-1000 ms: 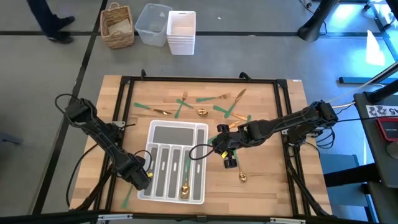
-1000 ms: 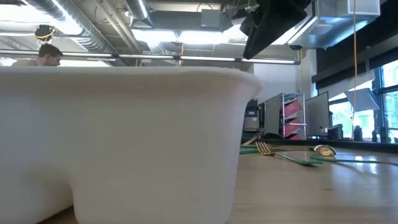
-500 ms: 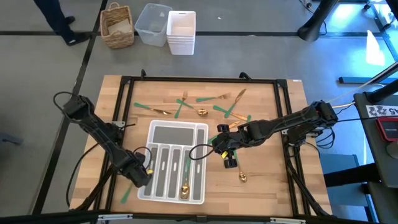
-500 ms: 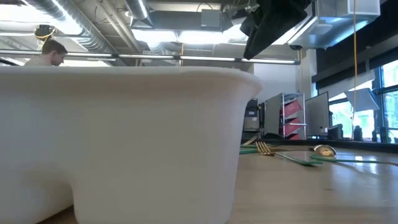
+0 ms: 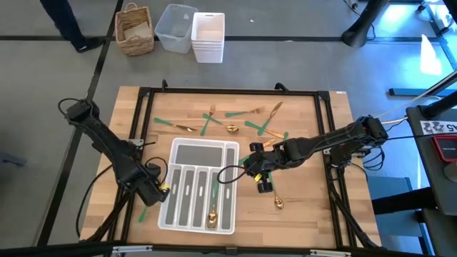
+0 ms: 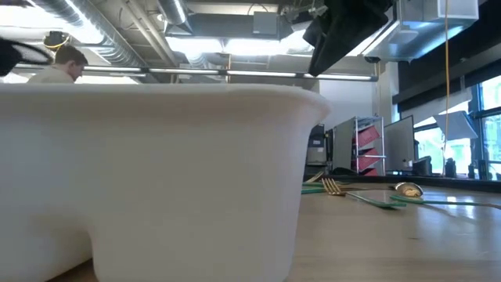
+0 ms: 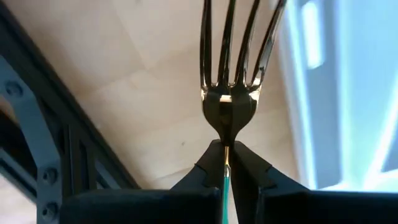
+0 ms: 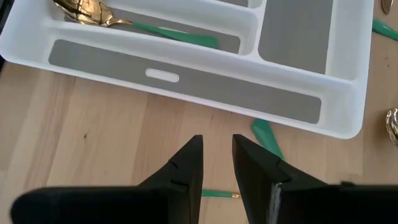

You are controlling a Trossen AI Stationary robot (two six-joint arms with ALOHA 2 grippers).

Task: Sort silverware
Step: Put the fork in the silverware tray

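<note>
My left gripper (image 5: pixel 154 191) is beside the left wall of the white organizer tray (image 5: pixel 230 187) and is shut on a fork (image 7: pixel 233 56) with gold tines and a green handle (image 5: pixel 143 214). My right gripper (image 8: pixel 216 155) hovers open just right of the tray, touching nothing, with a thin green handle (image 8: pixel 217 195) on the wood beneath it. One spoon (image 5: pixel 213 213) lies in a narrow tray slot. Another spoon (image 5: pixel 278 203) lies on the table near the right gripper. Several more pieces (image 5: pixel 230 123) lie scattered toward the far edge. My left gripper pinches the fork by its thin neck (image 7: pixel 225 155), just behind the gold head where the green handle begins, between the two fingertips. The tines point forward past the fingers. The handle trails out behind the gripper toward the table's near edge.
The tray's white wall (image 6: pixel 156 172) fills most of the low view; a fork (image 6: pixel 334 186) and a spoon (image 6: pixel 408 189) lie on the wood beyond it. A black frame (image 5: pixel 228 91) rims the table. Bins and a basket (image 5: pixel 136 30) stand on the floor beyond the far edge.
My left gripper has moved toward the table's far edge along the tray's left side, carrying the fork with it; its green handle has shifted the same way. The right arm has kept still.
</note>
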